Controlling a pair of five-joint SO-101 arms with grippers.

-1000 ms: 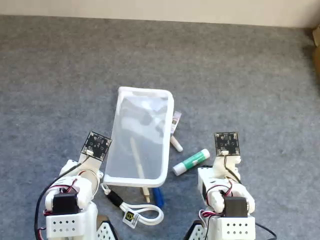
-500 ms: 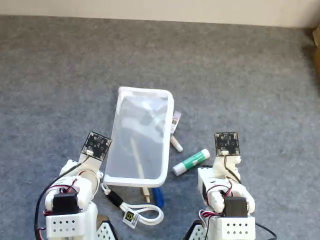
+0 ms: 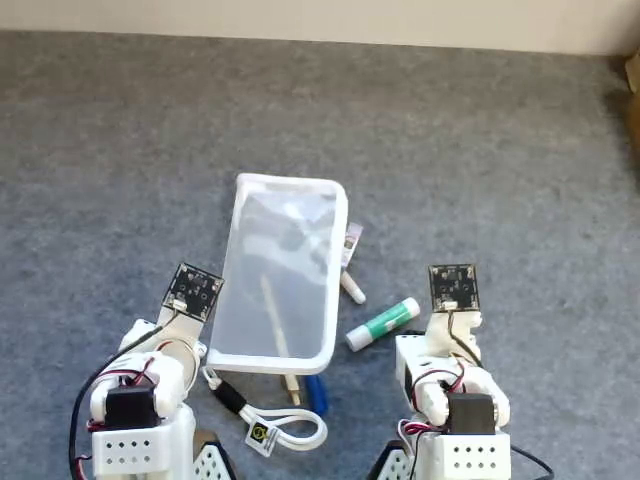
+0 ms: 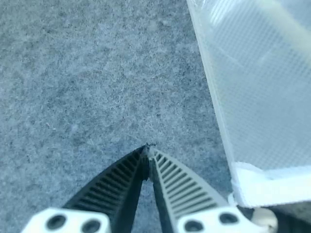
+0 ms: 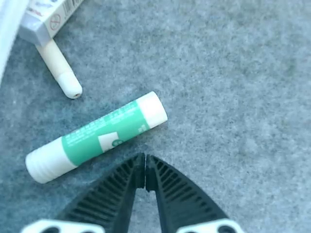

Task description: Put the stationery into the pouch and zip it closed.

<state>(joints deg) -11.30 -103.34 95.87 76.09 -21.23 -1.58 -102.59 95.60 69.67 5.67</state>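
My right gripper (image 5: 145, 167) was pinched fully shut on nothing, its tips poised just short of the glue stick (image 5: 97, 136). From above, the stick lay at about ten o'clock from my right wrist. Its long axis ran from eight o'clock to two o'clock, with the ribbed end toward eight. My right arm was plainly the nearer one. By my reckoning, I would have to open up and close across the stick's narrow waist rather than along its length.

My left gripper (image 4: 147, 148) was closed too and empty. It sat over bare grey mat (image 4: 73, 73), just beside the long edge of the pouch (image 4: 262, 87), which lay at about two o'clock from that wrist.

The pouch lay flat between my arms, its long axis running roughly twelve to six. Through its mesh I could make out one pale stick (image 3: 272, 315) underneath. The other shapes there I could not tell apart.

Outside the pouch, a white pen (image 5: 58, 73) and a small box (image 5: 46, 17) lay just beside its three o'clock edge. A blue item (image 3: 316, 392) lay at its six o'clock end.
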